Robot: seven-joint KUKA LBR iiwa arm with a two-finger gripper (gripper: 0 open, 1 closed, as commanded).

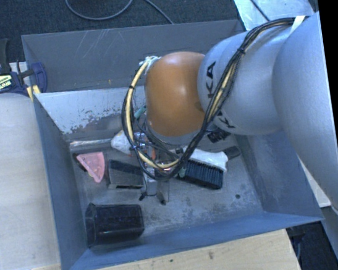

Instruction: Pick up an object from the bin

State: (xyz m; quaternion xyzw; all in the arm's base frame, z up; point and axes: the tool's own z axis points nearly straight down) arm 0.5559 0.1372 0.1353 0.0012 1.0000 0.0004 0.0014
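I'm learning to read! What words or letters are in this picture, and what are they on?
"KA": black letters on the grey arm, partly behind cables; there are also small letters on the blue clamp's yellow-green label.
Pink piece, black cup and brush in the bin: no words on them.

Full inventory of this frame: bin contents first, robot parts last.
grey metal bin: one, grey, middle of the view
pink triangular flat piece: one, pink, left of the floor
black cylindrical container: one, black, on its side, near-left corner
flat black rectangular piece: one, black, right of the pink piece
black-bristled brush with white handle: one, black and white, right of centre
white lump, kind unclear: one, white, by the far wall
orange wrist cover: one, orange, over the bin's centre
silver-grey arm with cables: one, silver-grey, entering from the right
jaws: one pair, dark, under the cover, near the floor
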